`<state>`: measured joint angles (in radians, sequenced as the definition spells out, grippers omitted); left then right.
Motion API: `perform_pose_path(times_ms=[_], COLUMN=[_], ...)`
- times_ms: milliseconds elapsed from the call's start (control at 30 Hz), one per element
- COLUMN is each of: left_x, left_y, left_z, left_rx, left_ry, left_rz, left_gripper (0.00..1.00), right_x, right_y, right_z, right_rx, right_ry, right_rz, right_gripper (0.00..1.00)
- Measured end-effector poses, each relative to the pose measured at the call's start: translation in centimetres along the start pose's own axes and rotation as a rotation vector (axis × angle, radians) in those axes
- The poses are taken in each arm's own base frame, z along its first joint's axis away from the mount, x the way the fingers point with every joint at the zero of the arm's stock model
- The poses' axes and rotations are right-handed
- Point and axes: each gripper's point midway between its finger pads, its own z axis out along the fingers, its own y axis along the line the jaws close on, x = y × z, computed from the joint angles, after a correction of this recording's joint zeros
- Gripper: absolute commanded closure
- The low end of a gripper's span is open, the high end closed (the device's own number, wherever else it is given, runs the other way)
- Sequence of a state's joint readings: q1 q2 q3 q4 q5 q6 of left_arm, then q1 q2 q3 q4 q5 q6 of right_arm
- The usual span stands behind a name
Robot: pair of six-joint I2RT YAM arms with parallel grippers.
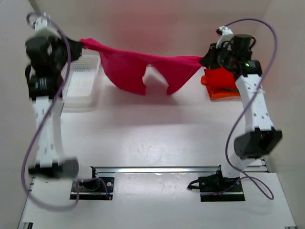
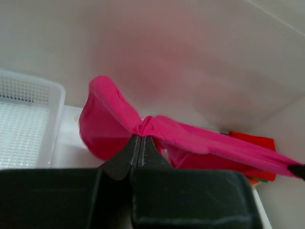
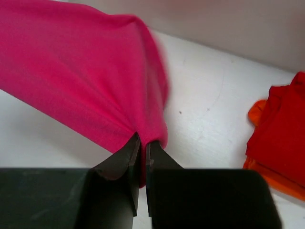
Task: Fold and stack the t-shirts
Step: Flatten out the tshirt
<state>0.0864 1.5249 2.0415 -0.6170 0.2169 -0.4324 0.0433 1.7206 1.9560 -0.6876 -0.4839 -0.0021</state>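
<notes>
A magenta-pink t-shirt hangs stretched in the air between both arms, sagging in the middle above the table's far part. My left gripper is shut on its left end, and the wrist view shows the pink cloth bunched at my left gripper. My right gripper is shut on the other end, with pink cloth pinched at the right gripper. A folded red t-shirt lies on an orange one at the far right, under the right arm.
A white mesh basket stands at the far left, below the left gripper. The back wall rises close behind the stretched shirt. The red and orange stack lies just right of the right gripper.
</notes>
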Motion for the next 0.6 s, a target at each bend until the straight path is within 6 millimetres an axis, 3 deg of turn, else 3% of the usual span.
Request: perform_pose_path(times_ms=[33,100,200,267,333,367,400,433,467,500,533,600], left_x=[0.0,0.8,3.2,6.2,12.5,16.1,19.3,21.8,23.6,24.3,23.8,20.6], left_y=[-0.8,-2.4,-3.3,-2.5,0.0,1.6,3.0,4.2,5.0,5.2,5.0,3.3], left_z=[-3.1,-8.9,-14.7,-15.4,-14.5,-13.8,-13.5,-13.4,-13.6,-13.9,-14.1,-14.6], left_rx=[0.008,0.042,0.090,0.104,0.071,0.037,0.003,-0.034,-0.067,-0.084,-0.084,-0.057], left_ry=[-0.029,-0.093,-0.149,-0.137,-0.012,0.068,0.150,0.224,0.289,0.325,0.319,0.265], left_rz=[0.009,0.031,0.045,0.041,0.017,0.001,-0.012,-0.023,-0.030,-0.029,-0.025,-0.013], left_gripper=[1.00,1.00,1.00,1.00,1.00,1.00,1.00,1.00,1.00,1.00,1.00,1.00], right_x=[-0.6,-0.9,1.3,3.6,8.5,13.3,15.0,18.3,20.0,21.3,21.2,18.5], right_y=[0.9,1.6,1.1,0.6,-0.6,-0.7,-0.6,-0.1,0.6,1.5,2.8,4.7], right_z=[-2.3,-4.2,-4.7,-3.9,-1.8,-1.0,-0.9,-1.0,-1.5,-2.3,-3.5,-5.6], right_rx=[-0.011,-0.028,-0.048,-0.057,-0.053,-0.049,-0.048,-0.049,-0.053,-0.058,-0.069,-0.082], right_ry=[-0.040,-0.083,-0.066,-0.019,0.083,0.187,0.230,0.303,0.343,0.369,0.364,0.268], right_rz=[-0.015,-0.031,-0.019,0.001,0.046,0.092,0.115,0.147,0.163,0.177,0.170,0.125], right_gripper=[1.00,1.00,1.00,1.00,1.00,1.00,1.00,1.00,1.00,1.00,1.00,1.00])
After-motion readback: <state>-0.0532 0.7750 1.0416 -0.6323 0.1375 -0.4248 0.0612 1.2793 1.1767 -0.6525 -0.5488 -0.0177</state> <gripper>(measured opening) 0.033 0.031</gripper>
